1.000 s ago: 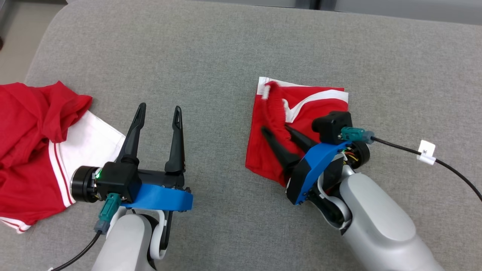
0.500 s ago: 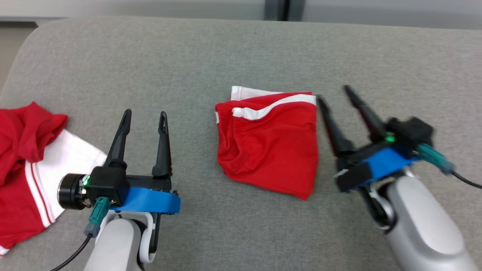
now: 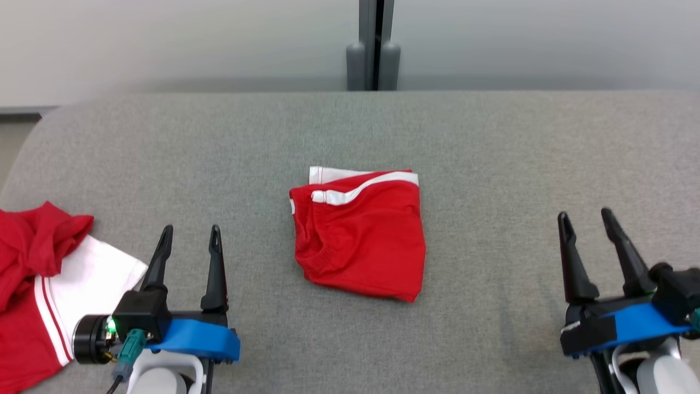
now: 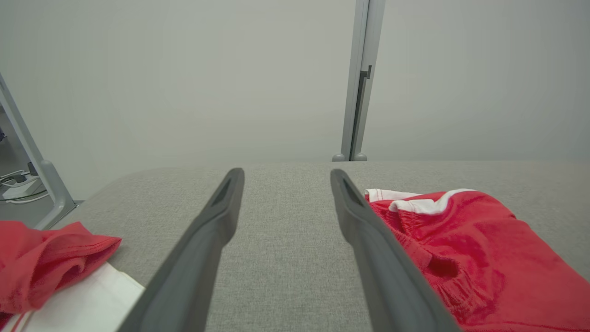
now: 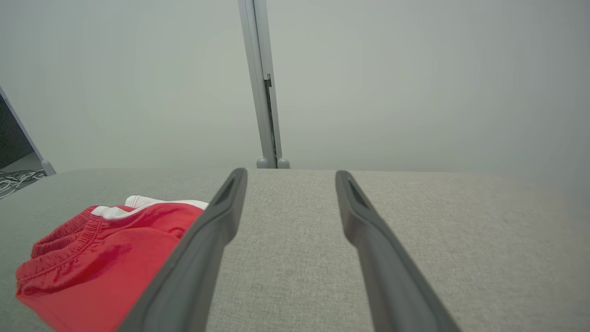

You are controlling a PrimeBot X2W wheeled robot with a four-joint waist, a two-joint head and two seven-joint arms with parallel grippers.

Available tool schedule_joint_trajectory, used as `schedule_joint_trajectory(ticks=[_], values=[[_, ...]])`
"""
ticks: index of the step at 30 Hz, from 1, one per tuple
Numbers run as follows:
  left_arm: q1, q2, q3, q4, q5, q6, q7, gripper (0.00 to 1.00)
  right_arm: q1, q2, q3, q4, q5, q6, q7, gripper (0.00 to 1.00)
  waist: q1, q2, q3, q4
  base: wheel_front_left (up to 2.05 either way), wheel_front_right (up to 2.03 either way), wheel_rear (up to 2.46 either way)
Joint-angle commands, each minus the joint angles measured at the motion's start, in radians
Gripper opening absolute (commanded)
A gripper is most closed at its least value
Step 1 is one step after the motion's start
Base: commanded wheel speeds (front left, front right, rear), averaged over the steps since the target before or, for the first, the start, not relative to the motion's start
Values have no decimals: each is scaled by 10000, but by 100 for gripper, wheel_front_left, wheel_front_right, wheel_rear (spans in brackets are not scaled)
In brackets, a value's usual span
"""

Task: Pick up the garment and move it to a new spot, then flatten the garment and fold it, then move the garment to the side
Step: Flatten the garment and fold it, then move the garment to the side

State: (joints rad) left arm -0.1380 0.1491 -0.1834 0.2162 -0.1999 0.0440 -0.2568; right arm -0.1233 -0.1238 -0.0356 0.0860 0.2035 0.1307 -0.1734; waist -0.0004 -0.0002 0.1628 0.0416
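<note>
The garment [image 3: 361, 238] is a pair of red shorts with white trim, folded into a small square at the middle of the grey padded surface [image 3: 492, 153]. It also lies at the right of the left wrist view [image 4: 465, 249] and at the lower left of the right wrist view [image 5: 106, 258]. My left gripper [image 3: 189, 235] stands open at the lower left, well apart from the shorts, nothing between its fingers. My right gripper [image 3: 585, 219] stands open at the lower right, also empty and clear of the cloth.
A second red and white garment [image 3: 44, 284] lies crumpled at the surface's left edge, close beside my left gripper. A pale wall with a grey vertical post [image 3: 373, 44] rises behind the surface. Bare grey cloth lies around the folded shorts.
My right gripper let go of the shorts' waistband, opened, and drew back to the lower right. The folded shorts now lie flat. The camera also tilted up, shifting the whole picture.
</note>
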Motion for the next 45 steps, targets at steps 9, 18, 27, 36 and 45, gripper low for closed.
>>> schedule_joint_trajectory(ticks=[9,18,27,36,45], values=[[921,367,-141,63,-33,-48,340,100,1435,374,-91,-926,-186,3,689,100,4,2,-1193,-272,0,0,0],[1577,499,-347,158,-88,-7,496,100,2215,542,-104,-1398,-325,3,1142,100,4,2,-1752,-344,0,0,0],[1568,518,-379,352,-193,102,520,100,2342,612,-152,-1519,-322,3,1316,100,4,2,-1855,-323,0,0,0],[1431,567,-385,451,-248,195,434,100,2243,619,-151,-1476,-340,3,1332,100,4,2,-1839,-340,0,0,0],[1033,574,-485,335,-170,188,322,100,2092,458,-241,-1354,-245,3,1421,100,4,2,-1492,-83,0,0,0]])
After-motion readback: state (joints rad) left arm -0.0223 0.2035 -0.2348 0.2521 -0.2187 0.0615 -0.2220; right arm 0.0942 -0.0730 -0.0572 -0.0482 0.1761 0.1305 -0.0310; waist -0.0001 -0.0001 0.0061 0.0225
